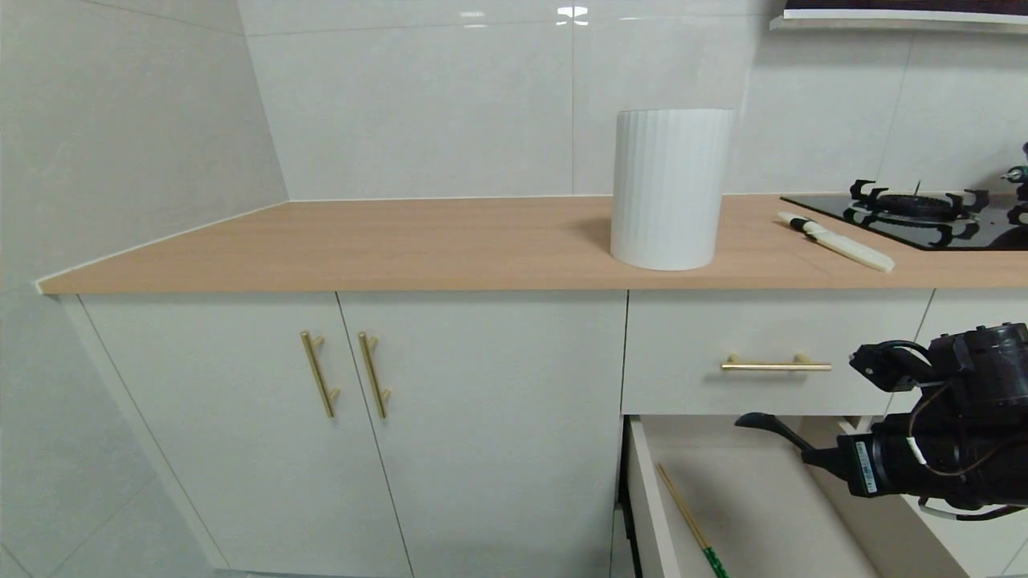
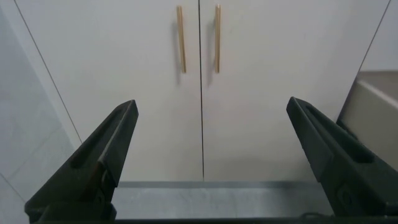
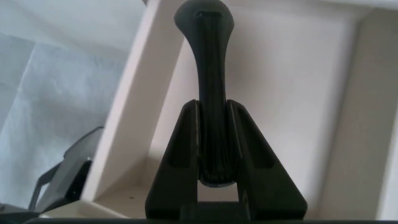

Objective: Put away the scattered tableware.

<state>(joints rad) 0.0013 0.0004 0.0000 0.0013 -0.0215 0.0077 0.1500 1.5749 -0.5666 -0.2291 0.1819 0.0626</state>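
Right gripper [image 1: 813, 457] at lower right of the head view, clenched on a black spoon [image 1: 763, 423] held over the open drawer [image 1: 647, 490]. Chopsticks [image 1: 687, 510] lie in the drawer, bottom centre-right. Knife [image 1: 835, 241] on the countertop [image 1: 401, 241] at right, near the white canister [image 1: 666, 189]. Left gripper [image 2: 211, 109] is released, jaws spread, facing the cabinet doors [image 2: 261, 93].
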